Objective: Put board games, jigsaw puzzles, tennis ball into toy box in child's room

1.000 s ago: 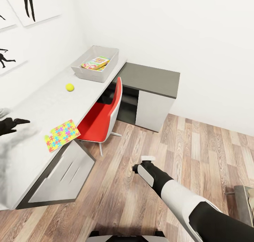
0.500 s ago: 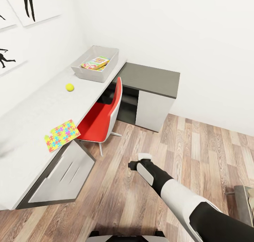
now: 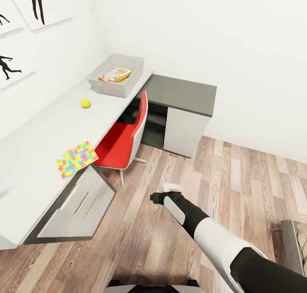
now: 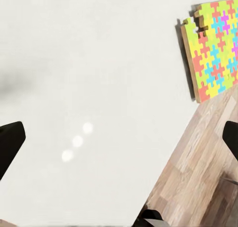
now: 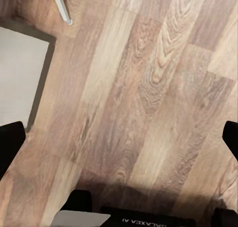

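**A:** From the head, where do the toys stand?

**B:** The toy box sits at the far end of the table, with a board game already lying in it. The tennis ball rests mid-tabletop, close to the box. One jigsaw puzzle lies at the front edge, beside the red chair. The right gripper hangs over the floor; its jaws I cannot tell here.

**A:** And the left wrist?

**B:** The left gripper hovers over bare tabletop, jaws wide and empty, the puzzle off near the edge.

**A:** Right wrist?

**B:** Floorboards, jaws wide, nothing held.

**A:** So which step?

**B:** I'd judge it is between pickups; next the left arm needs to reach the puzzle or the ball.

**A:** Any change from a second ago?

**B:** The left gripper has left the head view, the right forearm has crept forward, and the camera has shifted slightly.
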Controlling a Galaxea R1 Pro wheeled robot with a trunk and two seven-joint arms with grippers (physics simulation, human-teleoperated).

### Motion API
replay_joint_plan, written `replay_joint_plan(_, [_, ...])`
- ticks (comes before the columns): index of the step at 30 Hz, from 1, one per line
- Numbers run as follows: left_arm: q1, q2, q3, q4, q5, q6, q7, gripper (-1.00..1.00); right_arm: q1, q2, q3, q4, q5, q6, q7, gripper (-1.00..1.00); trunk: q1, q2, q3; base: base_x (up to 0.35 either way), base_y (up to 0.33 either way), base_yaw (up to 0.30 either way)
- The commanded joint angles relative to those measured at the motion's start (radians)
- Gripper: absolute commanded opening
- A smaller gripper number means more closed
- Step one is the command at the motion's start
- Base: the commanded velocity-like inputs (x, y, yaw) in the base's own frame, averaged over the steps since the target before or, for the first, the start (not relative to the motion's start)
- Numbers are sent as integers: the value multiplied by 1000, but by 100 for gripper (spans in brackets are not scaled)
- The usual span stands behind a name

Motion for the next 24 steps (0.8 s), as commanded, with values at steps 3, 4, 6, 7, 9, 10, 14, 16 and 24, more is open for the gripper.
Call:
replay_joint_plan(3, [-1,6,0,5,-18,-3,-4,100,21,0,-7,-28,-12,3,72,100,0,-1,-1,-13,0,0])
replay_joint_plan(4, [-1,3,0,6,-26,-7,-3,100,26,0,-16,-34,-17,3,107,100,0,-1,-1,-5,0,0])
replay_joint_plan(6, [-1,-4,0,7,-41,-18,-1,100,31,-11,-42,-42,-28,5,192,100,0,-1,-1,-3,0,0])
replay_joint_plan(7, [-1,-9,-1,7,-48,-26,0,100,33,-22,-56,-49,-32,5,240,100,0,-1,-1,-1,0,0])
replay_joint_plan(9, [-1,-13,-1,7,-57,-38,2,100,35,-40,-73,-56,-35,5,312,100,0,-1,-1,-1,0,0])
replay_joint_plan(10, [-1,-14,-1,7,-59,-41,3,100,35,-47,-77,-56,-37,4,334,100,0,-1,-1,0,0,0])
replay_joint_plan(14, [-1,-18,-1,8,-95,-63,3,100,36,-75,-90,-54,-54,-13,427,100,0,-1,-1,0,0,0])
replay_joint_plan(16, [-1,-18,-1,7,-119,-68,4,100,36,-78,-91,-54,-62,-26,440,100,0,-1,-1,0,0,0])
replay_joint_plan(24, [-1,-11,-1,5,-182,-73,4,100,52,-82,-94,-55,-101,-40,486,100,0,-1,-1,0,0,0])
